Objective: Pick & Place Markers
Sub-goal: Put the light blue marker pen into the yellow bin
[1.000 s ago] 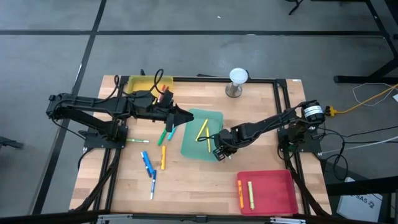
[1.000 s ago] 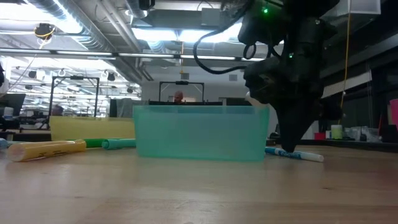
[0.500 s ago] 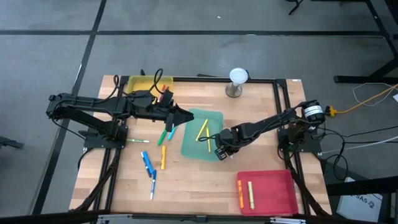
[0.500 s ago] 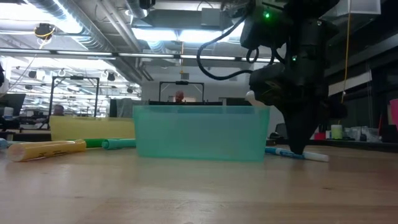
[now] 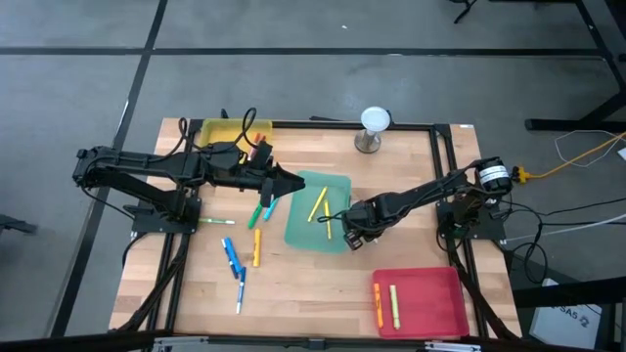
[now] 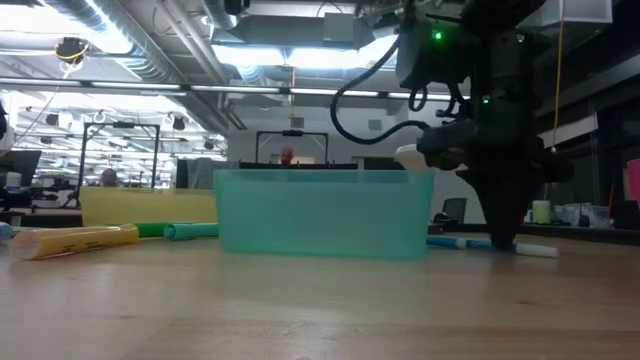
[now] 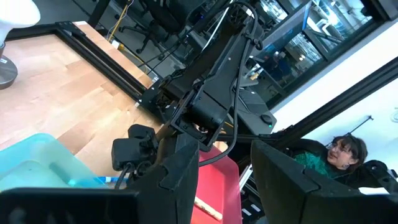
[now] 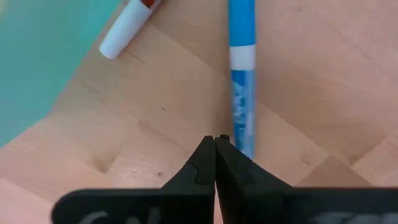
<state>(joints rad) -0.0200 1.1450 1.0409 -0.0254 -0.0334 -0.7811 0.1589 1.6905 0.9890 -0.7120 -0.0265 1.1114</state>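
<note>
The right gripper (image 5: 354, 238) stands low over the table (image 5: 303, 293), just beside the near corner of the teal tray (image 5: 337, 186). In the right wrist view its fingers (image 8: 205, 163) are pressed together with nothing between them, and their tips rest against the side of a blue marker (image 8: 241, 74) lying flat on the wood. A white-barrelled marker with a red end (image 8: 127, 25) lies near the tray edge. Risk: with the jaws shut beside the barrel, any further travel is likely to push or roll the blue marker rather than grasp it; the jaws would need to be spread to straddle it. The left gripper (image 5: 291, 182) hovers at the tray's opposite edge, fingers (image 7: 180, 168) apart and empty. Other markers lie scattered on the table (image 5: 231, 256), with yellow ones in the tray (image 5: 319, 204).
</note>
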